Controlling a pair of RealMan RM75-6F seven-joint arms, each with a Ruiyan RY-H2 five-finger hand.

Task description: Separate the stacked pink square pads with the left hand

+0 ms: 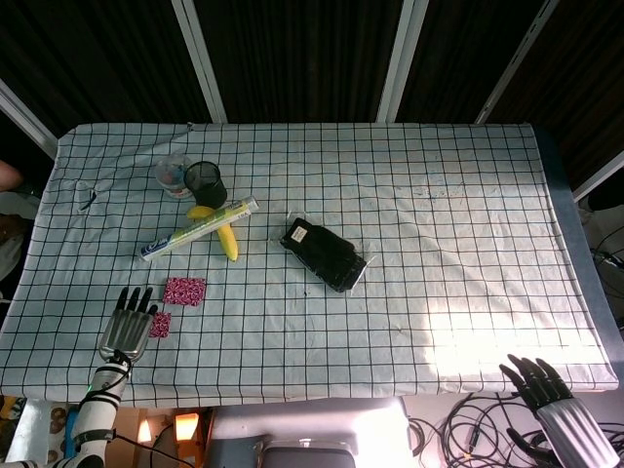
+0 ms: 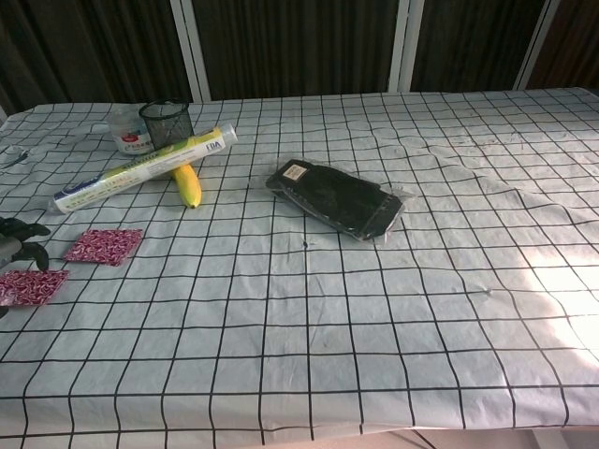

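Note:
Two pink patterned square pads lie flat and apart on the checked cloth. One pad [image 1: 184, 291] [image 2: 103, 245] sits below the tube. The other pad [image 1: 160, 324] [image 2: 31, 286] lies nearer the front edge, right beside my left hand [image 1: 127, 332] [image 2: 19, 245]. That hand rests at the table's front left with its fingers spread; its thumb side reaches the near pad, and I cannot tell whether it touches. My right hand [image 1: 548, 390] hangs off the table's front right corner, fingers spread, holding nothing.
A white-green tube [image 1: 199, 230] lies across a banana [image 1: 225, 240] behind the pads. A black mesh cup [image 1: 206, 179] and a small clear tub [image 1: 173, 172] stand further back. A black packaged item [image 1: 326, 254] lies mid-table.

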